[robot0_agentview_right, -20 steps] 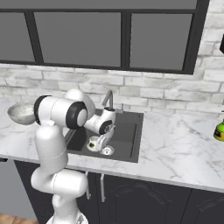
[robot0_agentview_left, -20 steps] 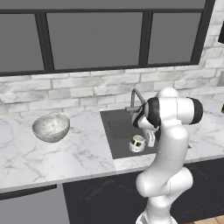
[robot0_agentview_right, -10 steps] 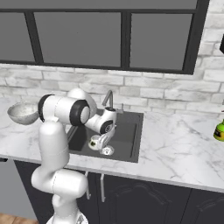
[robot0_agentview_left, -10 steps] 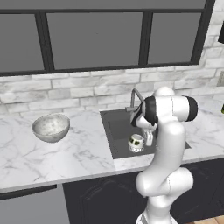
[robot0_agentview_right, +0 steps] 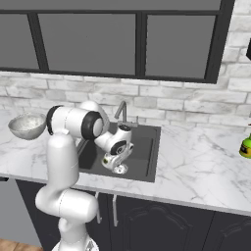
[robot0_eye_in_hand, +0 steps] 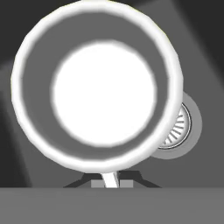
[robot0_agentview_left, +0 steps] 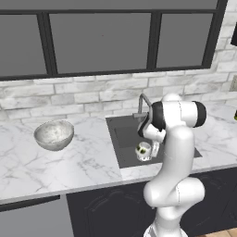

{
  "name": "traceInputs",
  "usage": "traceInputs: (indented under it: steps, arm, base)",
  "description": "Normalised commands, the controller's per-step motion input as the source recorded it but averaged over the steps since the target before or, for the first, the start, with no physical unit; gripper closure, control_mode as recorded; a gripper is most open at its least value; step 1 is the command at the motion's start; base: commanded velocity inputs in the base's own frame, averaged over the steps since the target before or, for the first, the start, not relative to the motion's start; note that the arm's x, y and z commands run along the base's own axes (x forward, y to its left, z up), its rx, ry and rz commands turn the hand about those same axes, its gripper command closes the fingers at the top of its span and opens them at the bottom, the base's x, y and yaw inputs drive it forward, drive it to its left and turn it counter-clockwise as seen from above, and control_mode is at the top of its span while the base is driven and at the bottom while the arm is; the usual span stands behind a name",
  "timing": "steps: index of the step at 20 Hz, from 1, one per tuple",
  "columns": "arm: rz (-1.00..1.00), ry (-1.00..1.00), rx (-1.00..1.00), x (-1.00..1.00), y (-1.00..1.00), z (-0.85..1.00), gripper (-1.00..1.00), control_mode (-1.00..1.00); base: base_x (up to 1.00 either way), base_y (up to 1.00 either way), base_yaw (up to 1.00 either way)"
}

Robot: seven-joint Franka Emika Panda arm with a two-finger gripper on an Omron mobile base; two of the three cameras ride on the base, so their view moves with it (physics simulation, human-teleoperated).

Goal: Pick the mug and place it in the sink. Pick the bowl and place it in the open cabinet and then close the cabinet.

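Note:
My gripper (robot0_agentview_left: 149, 149) (robot0_agentview_right: 113, 156) is shut on the handle of the small white mug (robot0_agentview_left: 143, 150) (robot0_agentview_right: 109, 160), holding it upright low inside the dark grey sink (robot0_agentview_left: 124, 139) (robot0_agentview_right: 143, 145). In the hand view the mug (robot0_eye_in_hand: 96, 85) is seen from above, its white handle pinched at my gripper (robot0_eye_in_hand: 111, 179). The round steel drain (robot0_eye_in_hand: 179, 127) lies just beside and below it. I cannot tell whether the mug touches the basin floor. The speckled stone bowl (robot0_agentview_left: 54, 134) (robot0_agentview_right: 27, 126) sits on the marble counter left of the sink. The base cabinets are in view below the counter.
A slim grey faucet (robot0_agentview_left: 144, 104) (robot0_agentview_right: 122, 112) stands at the sink's back edge, close above my hand. A green bottle (robot0_agentview_right: 245, 146) is at the far right of the counter. Black base cabinets (robot0_agentview_right: 162, 220) run below the counter, and dark panels line the wall above.
The arm's upper links have shifted a little. The mug stays in my grip at nearly the same spot in the sink, and the bowl has not moved.

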Motion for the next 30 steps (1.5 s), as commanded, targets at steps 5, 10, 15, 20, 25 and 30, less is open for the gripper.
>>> traceInputs:
  steps: [5, 10, 15, 20, 25, 30]
  arm:
    - [-0.18, -0.09, 0.00, 0.00, 0.00, -0.29, 1.00, -1.00]
    - [-0.16, -0.09, 0.00, 0.08, 0.00, -0.35, 1.00, -1.00]
    - [-0.14, -0.03, 0.00, 0.27, 0.01, -0.32, 1.00, -1.00]
    - [-0.12, 0.00, 0.00, 0.48, 0.00, -0.24, 1.00, -1.00]
    - [-0.11, 0.00, 0.00, 0.62, 0.07, -0.17, 1.00, -1.00]
    - [-0.09, 0.00, 0.00, 0.56, 0.09, -0.22, -1.00, -1.00]
  base:
    - [0.00, 0.00, 0.00]
    - [0.00, 0.00, 0.00]
    - [0.00, 0.00, 0.00]
    - [0.00, 0.00, 0.00]
    - [0.00, 0.00, 0.00]
    - [0.00, 0.00, 0.00]
